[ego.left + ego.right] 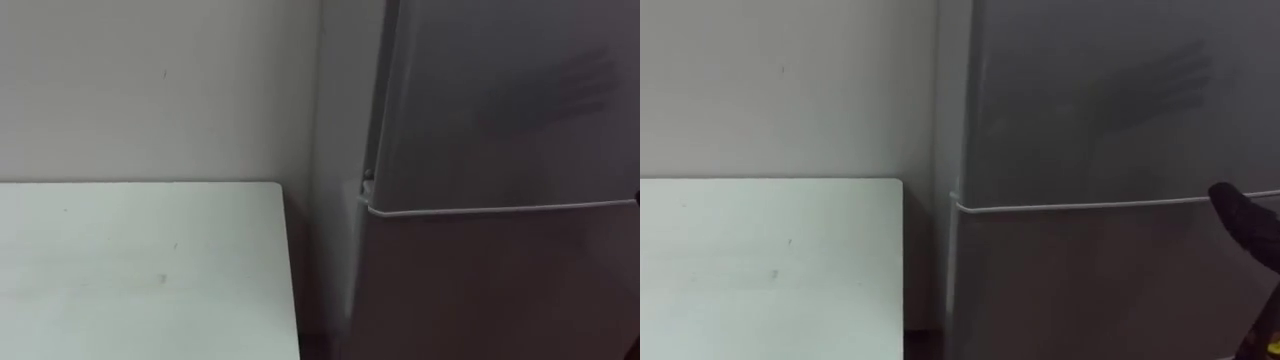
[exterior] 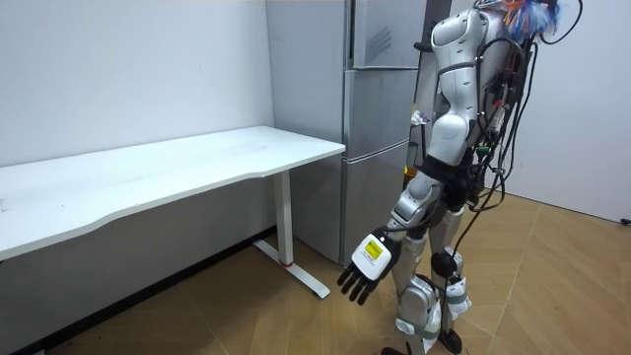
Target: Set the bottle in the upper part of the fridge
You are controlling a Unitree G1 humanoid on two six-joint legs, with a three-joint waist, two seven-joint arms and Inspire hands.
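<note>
Before the closed grey fridge (image 1: pixel 500 120), beside a white table (image 1: pixel 140 260), the robot stands upright. Its left hand (image 2: pixel 367 266) hangs low, relaxed and empty. Its right hand (image 1: pixel 1252 228) is near the door seam. Its grip cannot be told, nor where the bottle is.

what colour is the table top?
Plain white, no pattern. The table top shows best in the room view.

We stand close before the fridge (image 1: pixel 340 120), on our right, its upper door (image 1: pixel 510 100) set above the lower door (image 1: pixel 500 290). The table (image 1: pixel 140 260) lies left of it, just beside it. The wall (image 1: pixel 150 80) runs behind both.
</note>
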